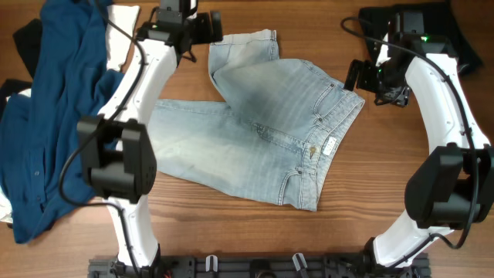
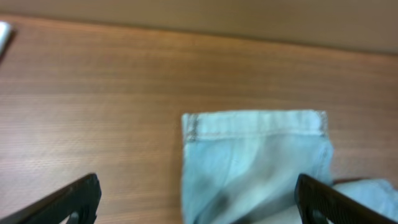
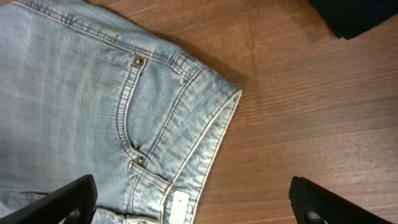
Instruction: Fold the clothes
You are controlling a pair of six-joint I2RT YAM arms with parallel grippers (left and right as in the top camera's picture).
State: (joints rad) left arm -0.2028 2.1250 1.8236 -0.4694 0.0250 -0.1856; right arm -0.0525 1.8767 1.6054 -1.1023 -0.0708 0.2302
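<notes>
The light-blue denim jeans [image 1: 262,131] lie on the wooden table, waistband toward the right, one leg folded back so its hem [image 1: 245,40] lies at the far middle. My left gripper [image 1: 202,32] is open beside that hem. In the left wrist view the hem [image 2: 255,134] lies between the open fingers [image 2: 199,202]. My right gripper [image 1: 363,77] is open at the waistband's far corner. In the right wrist view the waistband corner and pocket [image 3: 168,99] lie between the open fingers [image 3: 193,202].
A dark blue shirt [image 1: 54,108] is heaped on the left over white and black cloth. A black garment [image 1: 455,31] lies at the far right corner. Bare wood [image 1: 363,193] shows around the jeans at the front and right.
</notes>
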